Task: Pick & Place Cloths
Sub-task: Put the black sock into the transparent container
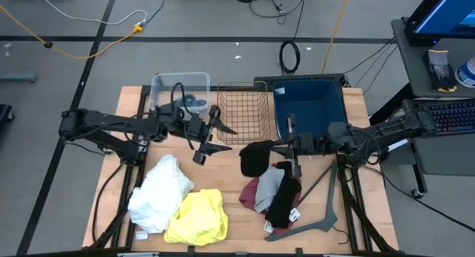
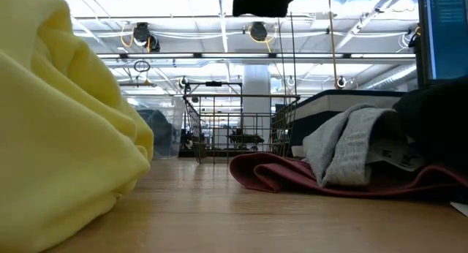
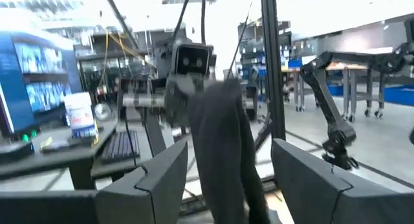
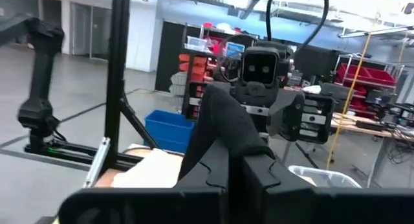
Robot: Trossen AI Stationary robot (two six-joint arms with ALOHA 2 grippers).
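Observation:
My right gripper (image 1: 276, 147) is shut on a black cloth (image 1: 256, 157) above the middle of the table; the low view shows only the cloth's lower end (image 2: 263, 0), high up. My left gripper (image 1: 227, 138) stands open just to the left of that cloth, facing it, with a small gap in the high view. In the left wrist view the cloth (image 3: 223, 140) hangs beyond the open fingers (image 3: 155, 182). On the table lie a white cloth (image 1: 159, 193), a yellow one (image 1: 199, 217), and a pile of maroon (image 1: 251, 194), grey (image 1: 269, 189) and black (image 1: 283, 203) cloths. My right gripper pinches the black cloth's upper part (image 4: 217, 136) between its two shut fingers (image 4: 262, 169). The fingers come about level from the table's right side. The cloth drapes over the fingertips and hangs slack below them, clear of the table and of the pile.
A wire basket (image 1: 243, 112) stands at the far middle, a blue bin (image 1: 308, 108) to its right and a clear bin (image 1: 180, 90) to its left. A dark grey hanger (image 1: 320, 205) lies at the near right beside the pile.

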